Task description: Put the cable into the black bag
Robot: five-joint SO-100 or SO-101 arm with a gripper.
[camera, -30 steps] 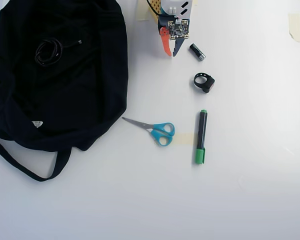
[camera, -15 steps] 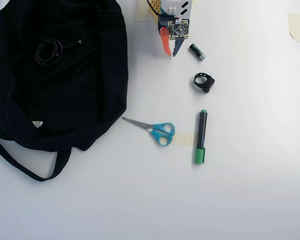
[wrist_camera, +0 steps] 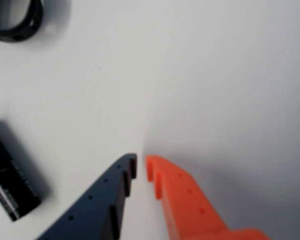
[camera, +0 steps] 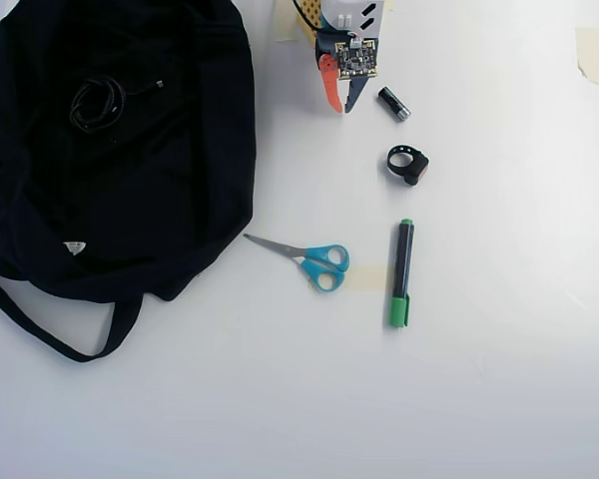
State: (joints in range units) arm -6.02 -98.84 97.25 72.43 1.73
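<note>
The black bag [camera: 180, 190] lies flat at the upper left of the white table in the overhead view. A coiled black cable [camera: 97, 103] rests inside the open bag near its upper left. My gripper [camera: 341, 108] is at the top middle, right of the bag and well away from the cable. In the wrist view my gripper [wrist_camera: 141, 165] shows a dark blue finger [wrist_camera: 105, 200] and an orange finger [wrist_camera: 182, 200]. Their tips are almost touching, with nothing between them, above bare white table. The bag and cable are out of the wrist view.
A black battery [camera: 393, 104] lies just right of the gripper and also shows in the wrist view [wrist_camera: 10, 175]. A black ring-shaped piece [camera: 408, 163] shows in the wrist view too [wrist_camera: 20, 25]. Blue scissors [camera: 314, 261] and a green-capped marker [camera: 402, 271] lie mid-table.
</note>
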